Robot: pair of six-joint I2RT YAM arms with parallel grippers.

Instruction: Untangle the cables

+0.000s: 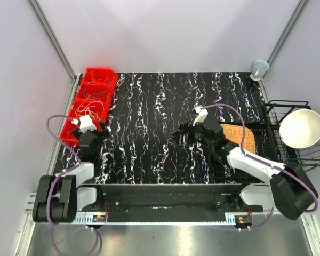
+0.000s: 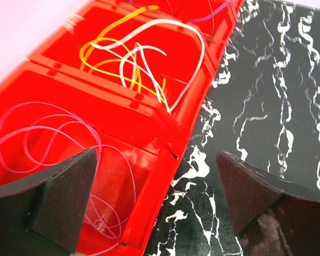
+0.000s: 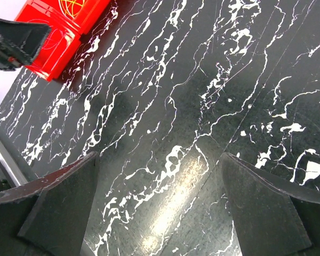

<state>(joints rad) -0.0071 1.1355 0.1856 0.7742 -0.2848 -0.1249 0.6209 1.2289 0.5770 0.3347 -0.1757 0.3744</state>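
Open black mat [image 1: 149, 128] mid-table; red bins [image 1: 96, 81] block left, wire rack [image 1: 309, 154] right.

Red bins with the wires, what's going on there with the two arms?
Nothing is gripped yet. The left gripper hangs open over the near end of the red bins, where the cables lie in loops: yellow and white ones crossing in one compartment, a thin pale one in the nearest. The right gripper is open too, over the marbled table away from the bins.

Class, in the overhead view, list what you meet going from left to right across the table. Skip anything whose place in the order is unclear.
red bins holding the cables → right claw → woven mat → black rack holding the white bowl
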